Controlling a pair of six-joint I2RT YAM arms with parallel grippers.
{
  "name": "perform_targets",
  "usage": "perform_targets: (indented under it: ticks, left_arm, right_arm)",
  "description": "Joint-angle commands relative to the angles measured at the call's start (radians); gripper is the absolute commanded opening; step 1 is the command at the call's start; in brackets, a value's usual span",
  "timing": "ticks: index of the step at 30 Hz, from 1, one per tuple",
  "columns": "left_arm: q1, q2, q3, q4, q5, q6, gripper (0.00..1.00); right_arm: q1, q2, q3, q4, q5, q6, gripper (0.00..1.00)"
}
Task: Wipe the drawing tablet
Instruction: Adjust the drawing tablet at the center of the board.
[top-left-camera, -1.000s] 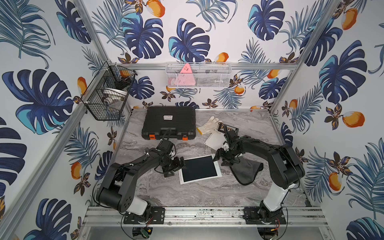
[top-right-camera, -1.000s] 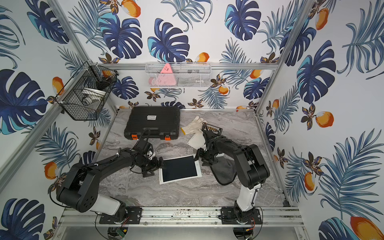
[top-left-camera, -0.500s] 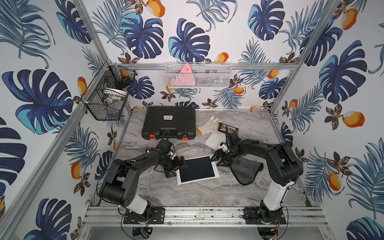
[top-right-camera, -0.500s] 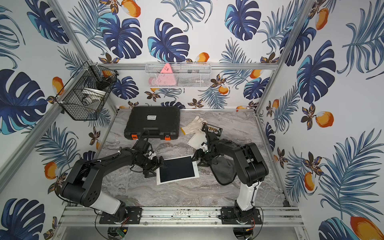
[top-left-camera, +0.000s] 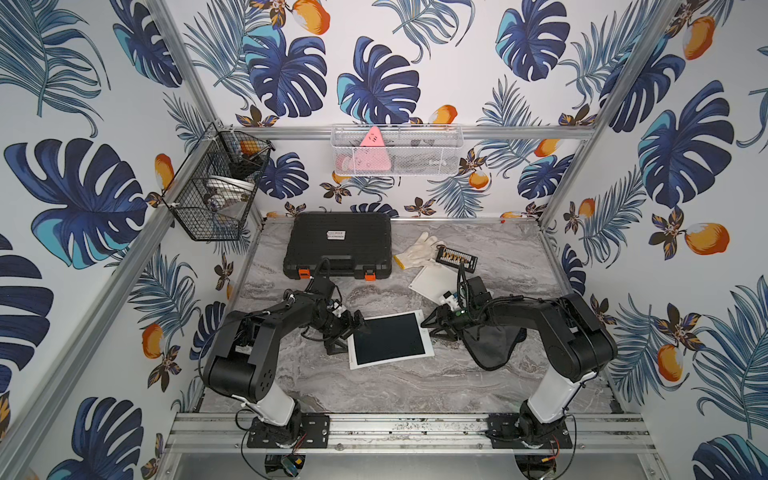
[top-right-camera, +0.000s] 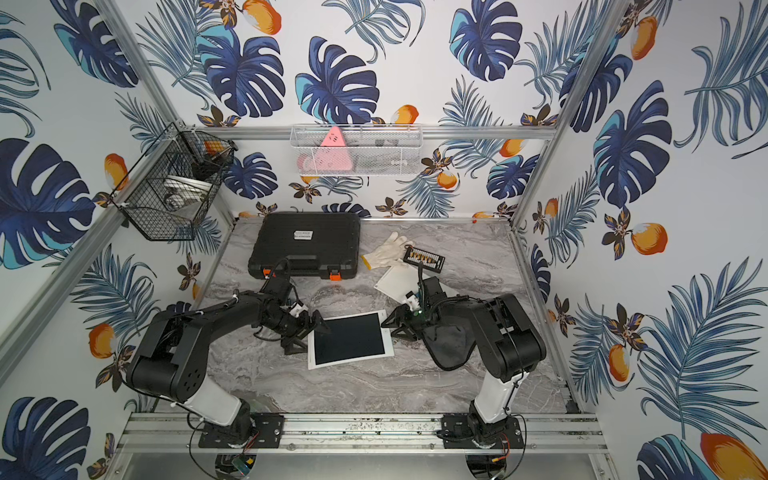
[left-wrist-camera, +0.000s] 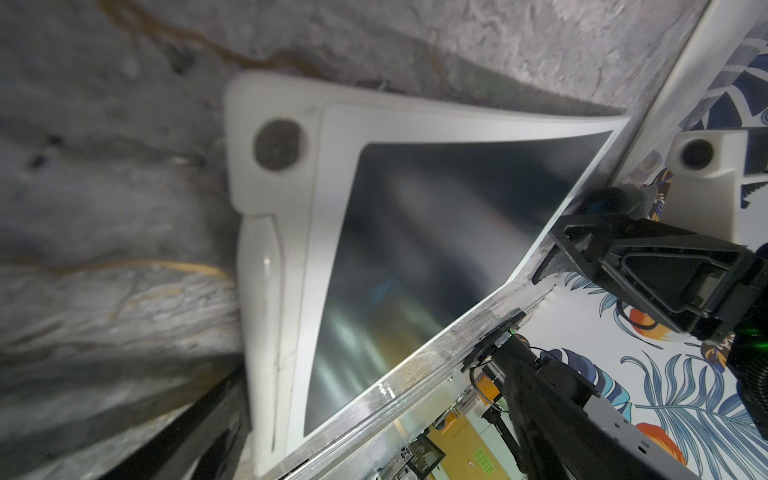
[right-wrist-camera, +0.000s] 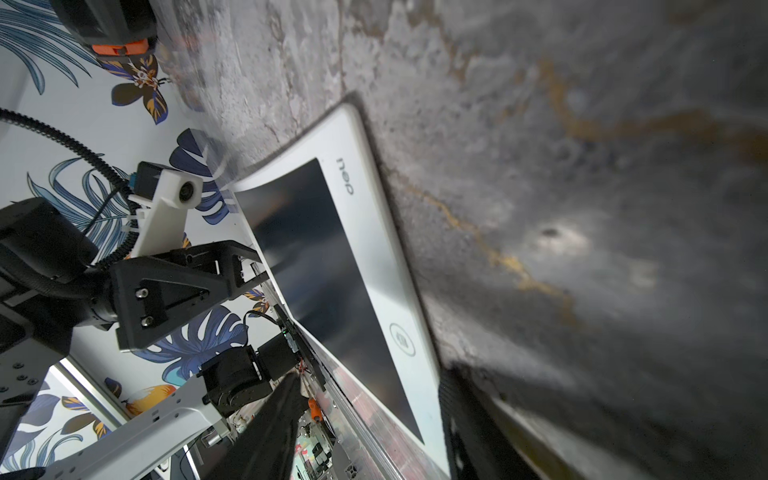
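The drawing tablet (top-left-camera: 390, 338) (top-right-camera: 351, 338), white-framed with a dark screen, lies flat on the marble table. My left gripper (top-left-camera: 351, 334) (top-right-camera: 309, 336) is open at the tablet's left edge, one finger above the corner and the other on the table beside it. My right gripper (top-left-camera: 430, 329) (top-right-camera: 390, 328) sits low at the right edge with its jaws apart. In the right wrist view the tablet (right-wrist-camera: 353, 266) has its near corner between the right gripper's (right-wrist-camera: 374, 382) fingers. A dark grey cloth (top-left-camera: 492, 347) (top-right-camera: 451, 345) lies under the right arm, held by neither gripper.
A black tool case (top-left-camera: 338, 245) stands at the back left. At the back right lie a white glove (top-left-camera: 417, 249), a small abacus (top-left-camera: 455, 257) and a white sheet (top-left-camera: 432, 282). A wire basket (top-left-camera: 216, 183) hangs on the left wall.
The tablet has slid a little to the left and turned slightly. My right gripper has followed it left to its right edge with jaws narrowing. The left gripper stays wide open.
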Motion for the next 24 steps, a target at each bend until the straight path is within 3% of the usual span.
perform_targets:
  ticks: [1,8,12,16,20,24]
  left_arm:
    - [-0.002,0.053,-0.013,0.067,-0.24,0.078,0.99]
    - [0.001,0.084,0.02,0.065,-0.254,0.097,0.99]
    - [0.002,0.099,0.038,0.058,-0.265,0.108,0.99]
    - [0.002,0.113,0.054,0.056,-0.265,0.107,0.99]
    - [0.002,0.125,0.074,0.058,-0.265,0.096,0.99]
    - [0.002,0.134,0.094,0.054,-0.261,0.093,0.99]
  right_arm:
    - [0.024,0.012,0.019,-0.082,0.069,-0.039,0.56]
    - [0.021,0.046,0.056,-0.129,0.219,-0.097,0.56]
    - [0.021,0.061,0.153,-0.207,0.37,-0.153,0.56]
    - [0.029,0.152,0.311,-0.331,0.416,-0.232,0.57]
    - [0.1,0.263,0.455,-0.493,0.498,-0.312,0.57]
    - [0.158,0.299,0.469,-0.562,0.528,-0.332,0.57]
